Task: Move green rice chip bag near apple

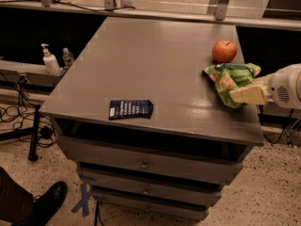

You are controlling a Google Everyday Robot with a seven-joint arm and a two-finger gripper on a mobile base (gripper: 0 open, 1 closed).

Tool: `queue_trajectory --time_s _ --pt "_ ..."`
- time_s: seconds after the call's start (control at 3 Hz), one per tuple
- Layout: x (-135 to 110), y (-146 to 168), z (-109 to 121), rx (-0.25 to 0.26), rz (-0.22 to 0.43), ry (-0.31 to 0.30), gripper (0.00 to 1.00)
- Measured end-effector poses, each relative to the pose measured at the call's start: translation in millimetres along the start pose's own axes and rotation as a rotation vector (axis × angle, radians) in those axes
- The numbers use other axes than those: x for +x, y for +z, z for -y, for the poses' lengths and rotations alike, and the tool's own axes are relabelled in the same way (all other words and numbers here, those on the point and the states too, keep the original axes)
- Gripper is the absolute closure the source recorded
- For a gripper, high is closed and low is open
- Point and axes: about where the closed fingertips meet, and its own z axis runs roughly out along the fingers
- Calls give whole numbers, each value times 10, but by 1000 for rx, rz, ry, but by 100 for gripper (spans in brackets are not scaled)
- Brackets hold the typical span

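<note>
The green rice chip bag (229,79) is a wrinkly light-green foil bag with orange patches. It is at the right edge of the grey cabinet top (155,65), bunched up and tilted. The red-orange apple (224,51) sits just behind it, with no gap showing, near the back right corner. My gripper (236,97) reaches in from the right on a white arm (287,86). Its cream fingers (248,94) are shut on the bag's near right end, which partly hides them.
A flat dark blue packet (130,109) lies near the front edge, left of centre. Drawers (146,164) run down the cabinet front. A pump bottle and a small clear bottle stand on a ledge to the left, with cables on the floor below. A person's shoe (47,202) is at the bottom left.
</note>
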Motion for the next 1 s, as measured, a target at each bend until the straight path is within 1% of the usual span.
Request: queue_trajectory --time_s 0.33,0.67,1.0 --pt "-97 113 7 -19 -2 -20 100" --pt "-131 376 34 -52 -10 -41 100" --pt "-53 385 115 -44 -24 -39 100"
